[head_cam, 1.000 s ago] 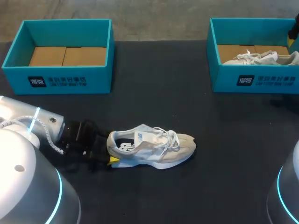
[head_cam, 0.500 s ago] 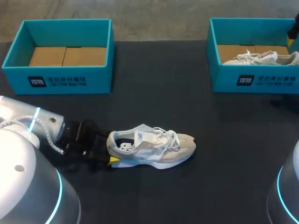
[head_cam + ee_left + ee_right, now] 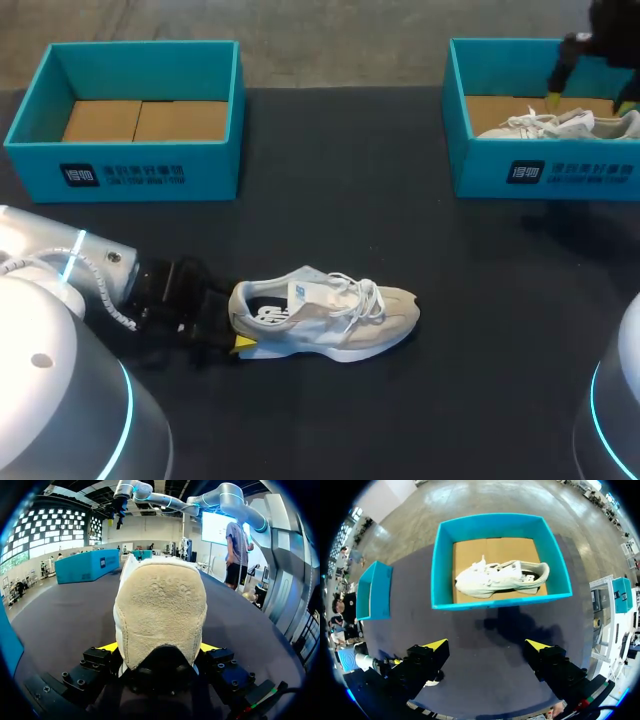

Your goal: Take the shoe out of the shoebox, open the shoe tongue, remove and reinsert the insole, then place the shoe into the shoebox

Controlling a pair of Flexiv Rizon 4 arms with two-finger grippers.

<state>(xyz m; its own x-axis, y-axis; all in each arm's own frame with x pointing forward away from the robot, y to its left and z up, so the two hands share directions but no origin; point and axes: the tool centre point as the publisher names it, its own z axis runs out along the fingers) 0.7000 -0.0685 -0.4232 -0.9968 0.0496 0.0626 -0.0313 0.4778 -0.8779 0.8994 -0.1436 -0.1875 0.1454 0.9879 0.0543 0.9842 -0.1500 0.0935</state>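
Right hand point(image 3: 590, 100) has swung in at 2 o'clock, fingers spread wide, and hangs over the right box point(image 3: 480, 165), where a second shoe point(image 3: 560, 125) lies inside. Left hand point(image 3: 235, 318) hasn't budged, clamped on the heel of the shoe point(image 3: 330, 315). That one sits on the bench point(image 3: 400, 230) toward 6 o'clock of centre, toe pointing to 3 o'clock.

Robotics lab workbench, silver left arm point(image 3: 60, 270) and right arm point(image 3: 625, 425) ringed with glowing blue light, black-topped table point(image 3: 330, 180), teal left shoebox point(image 3: 130, 172) and right shoebox point(image 3: 545, 172) at the far side.
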